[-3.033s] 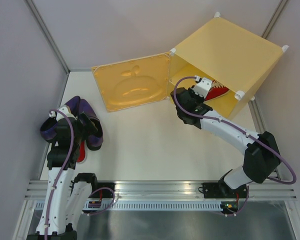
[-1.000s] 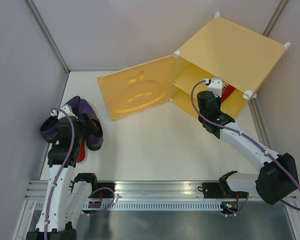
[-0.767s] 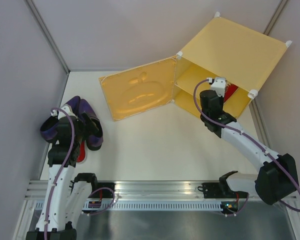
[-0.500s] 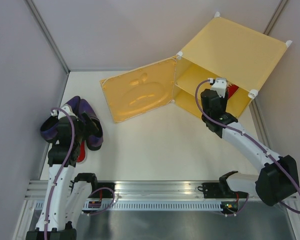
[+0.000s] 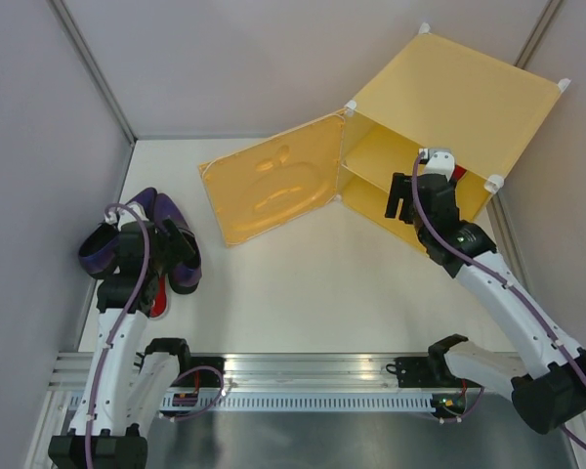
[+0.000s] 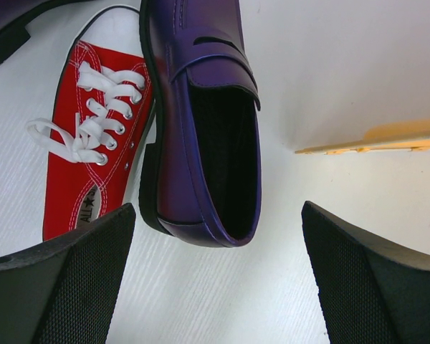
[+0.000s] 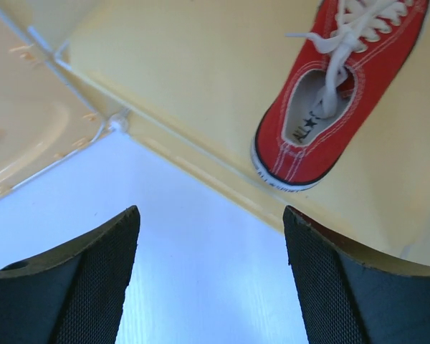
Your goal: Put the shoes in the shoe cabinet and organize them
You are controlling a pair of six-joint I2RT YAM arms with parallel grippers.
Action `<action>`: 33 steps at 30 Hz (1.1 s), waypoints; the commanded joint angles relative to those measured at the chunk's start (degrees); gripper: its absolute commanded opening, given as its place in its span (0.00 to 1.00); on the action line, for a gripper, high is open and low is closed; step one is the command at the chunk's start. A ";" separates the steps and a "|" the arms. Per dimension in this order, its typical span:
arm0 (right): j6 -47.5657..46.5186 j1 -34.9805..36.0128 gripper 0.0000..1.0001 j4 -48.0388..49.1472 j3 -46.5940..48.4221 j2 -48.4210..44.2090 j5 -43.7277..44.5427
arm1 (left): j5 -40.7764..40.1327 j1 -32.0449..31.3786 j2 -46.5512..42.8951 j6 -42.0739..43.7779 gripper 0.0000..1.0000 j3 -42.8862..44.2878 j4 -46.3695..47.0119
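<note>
- The shoe cabinet (image 5: 449, 98) sits at the far right of the tabletop (image 5: 303, 283). Its door (image 5: 273, 186) is swung wide open to the left.
- One red sneaker (image 7: 337, 93) lies inside the cabinet on a yellow board. Its heel is near the open front edge.
- The right claw (image 7: 209, 215) is spread wide and holds nothing. It hangs just in front of the cabinet's opening.
- The other red sneaker (image 6: 93, 143) lies on the tabletop at the far left.
- A purple loafer (image 6: 208, 143) lies right beside it, touching its side.
- A second purple loafer (image 5: 96, 256) is close by, partly hidden by the left arm.
- The left claw (image 6: 216, 208) is spread wide above the loafer's heel and holds nothing.
</note>
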 commanded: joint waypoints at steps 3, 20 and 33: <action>0.78 -0.24 0.85 -3.20 -0.29 -4.91 -14.36 | -3.09 0.16 3.30 -2.72 1.00 3.05 -0.51; 0.87 -0.24 0.85 6.29 -11.89 -9.92 -35.37 | -4.86 22.13 16.92 -7.29 0.99 2.70 -1.13; 0.25 3.19 0.85 7.26 -13.92 -11.33 -34.50 | 0.32 27.50 37.30 -6.50 1.00 3.40 2.92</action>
